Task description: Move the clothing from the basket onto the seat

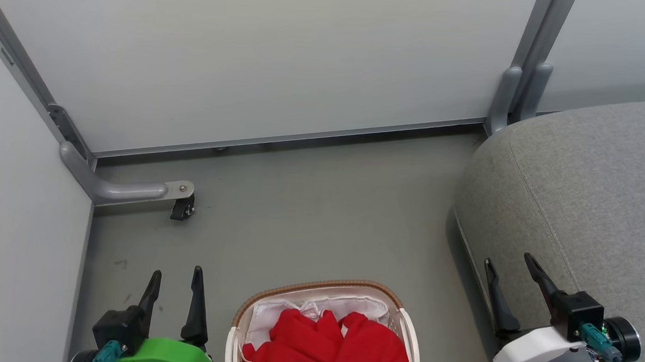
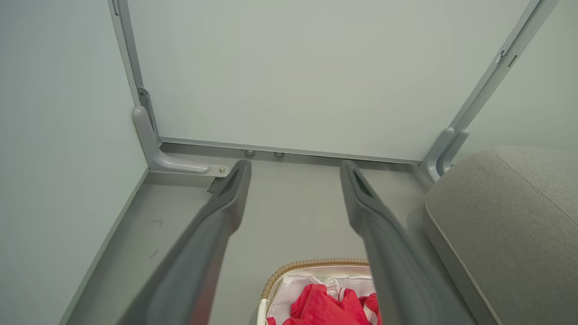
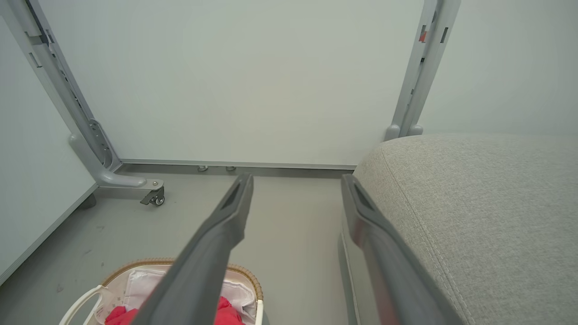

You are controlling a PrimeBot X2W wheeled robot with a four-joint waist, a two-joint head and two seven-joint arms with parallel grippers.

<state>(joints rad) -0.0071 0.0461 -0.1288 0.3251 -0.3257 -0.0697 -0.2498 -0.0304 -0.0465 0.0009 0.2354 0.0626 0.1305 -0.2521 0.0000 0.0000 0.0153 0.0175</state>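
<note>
The bright red clothing [image 1: 329, 344] lies bunched in the white basket [image 1: 318, 287] with a brown woven rim, at the bottom centre of the head view, over a thin white liner. It also shows as red clothing [image 2: 323, 307] and clothing [image 3: 226, 311] in the wrist views. The big grey seat [image 1: 588, 198] fills the right side. My left gripper [image 1: 177, 275] stands open over the floor left of the basket. My right gripper [image 1: 509, 262] is open at the seat's front edge. Nothing is between either pair of fingers.
White partition panels with grey metal frames close off the back and left. A grey frame foot with a small black caster [image 1: 182, 207] juts onto the grey floor [image 1: 310, 202] at the left. A frame post [image 1: 514, 97] stands beside the seat's back corner.
</note>
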